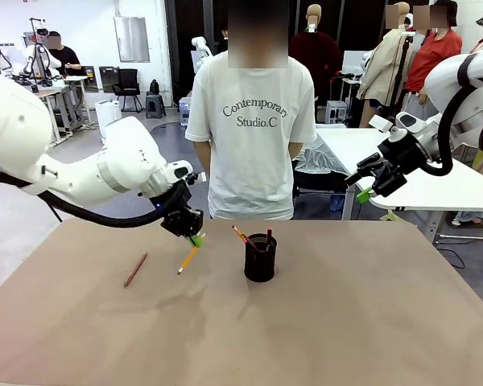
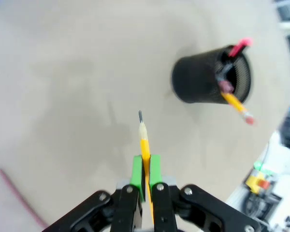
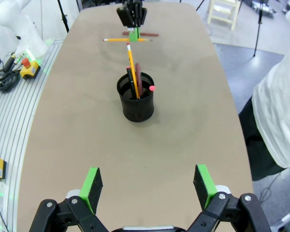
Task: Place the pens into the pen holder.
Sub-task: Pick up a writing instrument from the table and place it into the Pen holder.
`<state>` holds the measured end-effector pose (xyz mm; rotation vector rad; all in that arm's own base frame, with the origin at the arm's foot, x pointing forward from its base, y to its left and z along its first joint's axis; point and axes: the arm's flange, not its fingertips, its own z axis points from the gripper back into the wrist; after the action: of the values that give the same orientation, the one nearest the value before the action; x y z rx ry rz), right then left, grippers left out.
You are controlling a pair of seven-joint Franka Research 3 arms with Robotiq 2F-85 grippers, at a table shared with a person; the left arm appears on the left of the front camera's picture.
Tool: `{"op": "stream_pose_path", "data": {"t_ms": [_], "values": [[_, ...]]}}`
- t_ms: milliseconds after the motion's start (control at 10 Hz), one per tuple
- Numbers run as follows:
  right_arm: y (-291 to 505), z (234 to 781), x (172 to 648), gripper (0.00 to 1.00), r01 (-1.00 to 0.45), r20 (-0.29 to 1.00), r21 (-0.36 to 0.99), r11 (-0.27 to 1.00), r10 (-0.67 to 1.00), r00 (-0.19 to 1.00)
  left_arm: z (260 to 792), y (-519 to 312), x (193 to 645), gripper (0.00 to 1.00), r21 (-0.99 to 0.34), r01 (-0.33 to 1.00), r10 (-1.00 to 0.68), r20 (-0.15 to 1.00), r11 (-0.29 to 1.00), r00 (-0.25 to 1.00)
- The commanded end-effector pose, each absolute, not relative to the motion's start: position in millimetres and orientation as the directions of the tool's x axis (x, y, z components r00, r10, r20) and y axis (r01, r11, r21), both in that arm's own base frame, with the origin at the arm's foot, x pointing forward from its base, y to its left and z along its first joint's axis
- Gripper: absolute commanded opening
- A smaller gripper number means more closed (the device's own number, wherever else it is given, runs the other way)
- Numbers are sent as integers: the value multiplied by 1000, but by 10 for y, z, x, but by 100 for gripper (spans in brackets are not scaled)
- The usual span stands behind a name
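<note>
The table (image 1: 370, 322) under the pen holder (image 1: 260, 261) is a smooth, matt tan board. The pen holder is black wire mesh, metal by its look and dull, with a solid smooth rim. Left of the pen holder, the yellow pen (image 2: 145, 145) has a glossy painted shaft, a bare pale wood cone and a dark grey lead tip. The left gripper (image 2: 146, 170) on it has matt green pads, black satin links and bright metal screws. Farther left of the pen holder, the reddish-brown pen (image 1: 135, 269) looks matt. The left arm (image 1: 121, 165) has a smooth, glossy white plastic shell. Beyond the pen holder, the person's T-shirt (image 1: 249, 161) is white cloth with dark print.
</note>
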<state>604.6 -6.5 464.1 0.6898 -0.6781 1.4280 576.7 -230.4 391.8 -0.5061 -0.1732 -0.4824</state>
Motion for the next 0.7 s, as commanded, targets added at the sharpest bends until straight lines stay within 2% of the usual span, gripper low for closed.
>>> {"op": "stream_pose_path", "data": {"t_ms": [0,300,600], "values": [[-60,4671,6043,100,-1000,767,11,25,641,24,3992,-2021,5499,0,-508,626,-442,445,592,779],[-60,4671,6043,100,-1000,767,11,25,641,24,4172,-1770,5422,0,-574,754,-353,666,321,657],[-60,4671,6043,100,-1000,767,11,25,641,24,4287,-1735,5318,0,-489,831,-140,833,265,535]]}}
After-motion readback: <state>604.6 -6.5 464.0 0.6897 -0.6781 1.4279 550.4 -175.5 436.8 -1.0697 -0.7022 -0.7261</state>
